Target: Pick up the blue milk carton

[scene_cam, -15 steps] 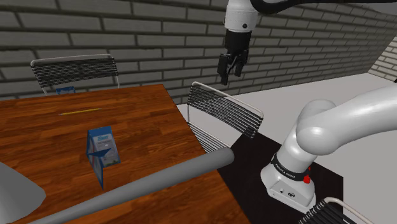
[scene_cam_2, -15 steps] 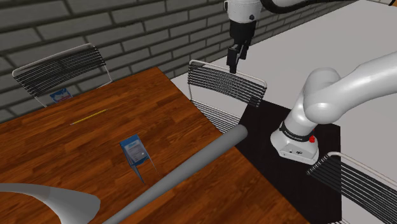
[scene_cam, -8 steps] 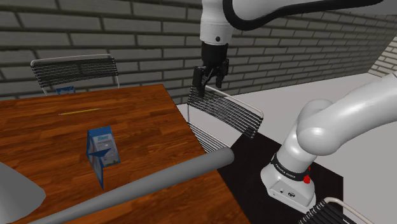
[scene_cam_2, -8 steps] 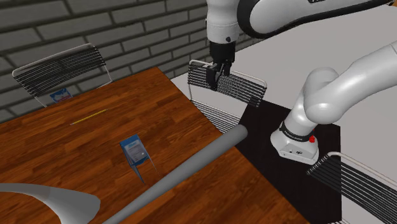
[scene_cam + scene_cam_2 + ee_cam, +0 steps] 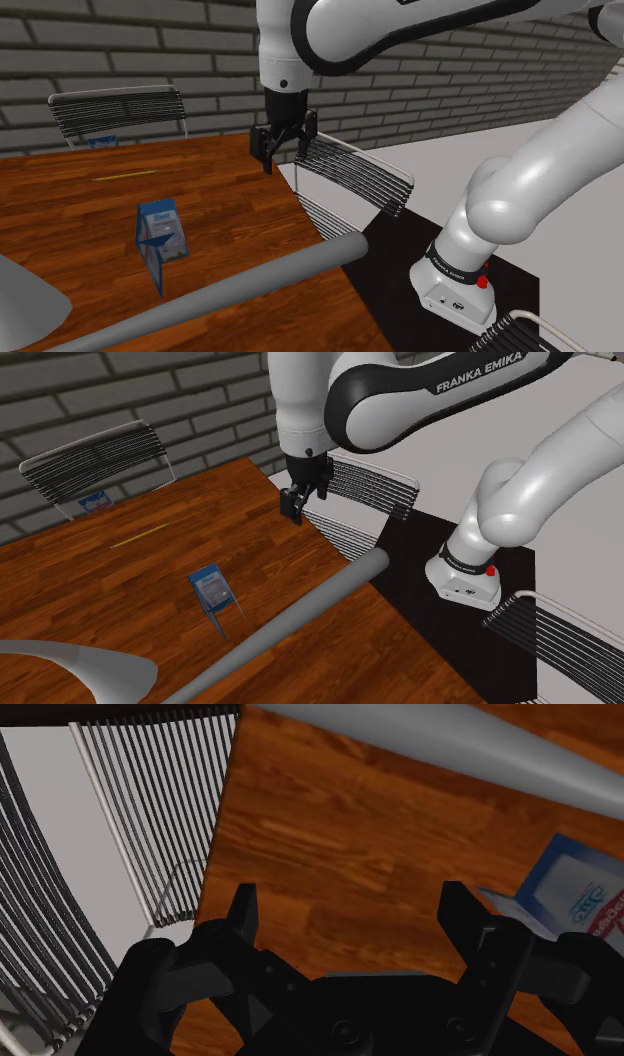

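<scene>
Little of the task is done, by my judgement: the reach is under way, and the approach, the closing and the lift are all left.

The brown wooden surface (image 5: 80,210) lies beneath the claw, which hangs over its edge beside the wire-backed chair (image 5: 355,175). The white arm (image 5: 330,35) arches over from the stand and points the claw down at the wood. A long grey pole (image 5: 250,280) crosses the surface on the far side of the carton from the claw.

The blue milk carton (image 5: 158,235) stands upright on the surface, untouched and well apart from the claw: lower than it and off to its side, toward the shoulder view's left. The second exterior view shows the same gap, with bare wood between the carton (image 5: 212,589) and the claw (image 5: 297,507). In the wrist view the carton (image 5: 575,884) sits outside one finger, not between the two.

The claw (image 5: 278,155) is spread wide and has hold of nothing; only wood shows between its fingers (image 5: 455,904). It needs to travel across and down before any grasp.
</scene>
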`<state>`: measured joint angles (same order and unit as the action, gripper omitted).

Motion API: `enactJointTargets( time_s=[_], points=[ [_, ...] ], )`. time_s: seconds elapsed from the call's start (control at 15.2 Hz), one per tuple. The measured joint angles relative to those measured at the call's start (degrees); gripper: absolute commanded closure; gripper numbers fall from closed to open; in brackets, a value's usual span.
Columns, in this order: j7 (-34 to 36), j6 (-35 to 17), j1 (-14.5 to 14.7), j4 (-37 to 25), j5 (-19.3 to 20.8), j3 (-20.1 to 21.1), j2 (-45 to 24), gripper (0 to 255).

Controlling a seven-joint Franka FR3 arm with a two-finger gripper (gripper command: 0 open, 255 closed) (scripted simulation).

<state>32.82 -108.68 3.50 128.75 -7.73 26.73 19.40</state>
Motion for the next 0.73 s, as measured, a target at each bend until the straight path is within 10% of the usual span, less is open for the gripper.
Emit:
enactJointTargets(
  time_s=[0.73],
  points=[
    [20.0, -5.65, 1.98, -18.09, 11.96, 8.83, -24.83, 0]
  ],
)
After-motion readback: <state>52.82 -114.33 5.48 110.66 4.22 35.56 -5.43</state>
